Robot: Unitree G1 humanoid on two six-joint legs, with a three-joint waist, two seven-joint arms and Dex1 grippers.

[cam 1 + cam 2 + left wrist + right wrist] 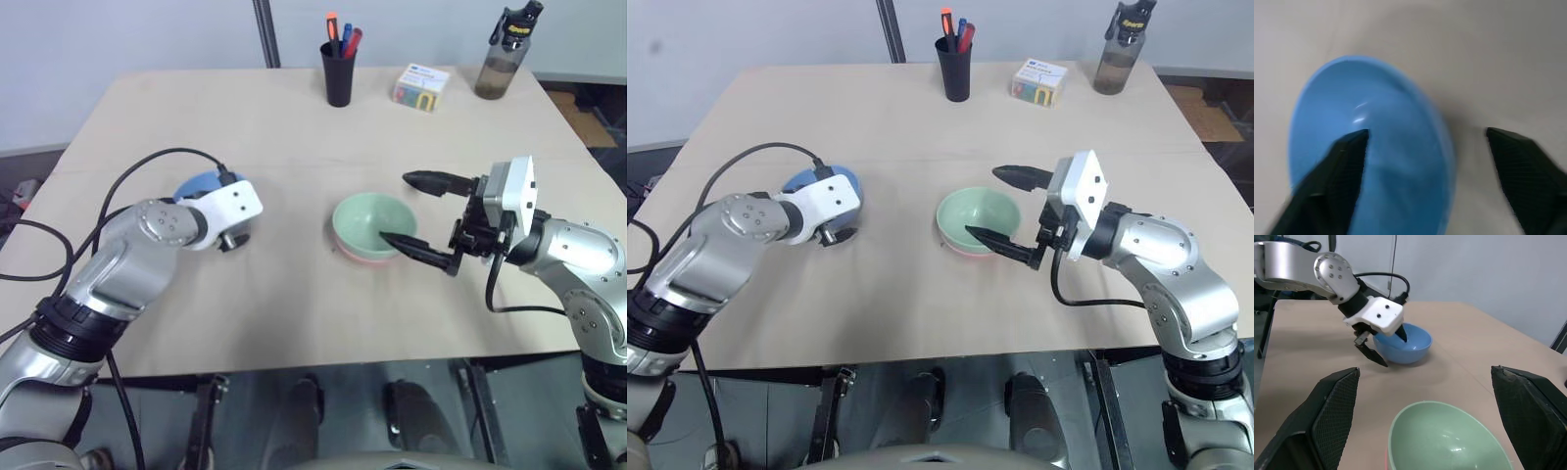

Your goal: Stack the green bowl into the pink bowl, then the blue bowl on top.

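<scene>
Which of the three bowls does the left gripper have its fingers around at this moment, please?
The blue bowl: the left gripper straddles its rim, one finger inside and one outside. The green bowl sits nested in the pink bowl, apart from that gripper.

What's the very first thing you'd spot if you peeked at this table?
Probably the green bowl in the middle of the table, already sitting inside the pink bowl, with the right gripper beside it, jaws wide apart. Next, the blue bowl off to the left, where the left gripper has one finger inside the rim and one outside.
</scene>
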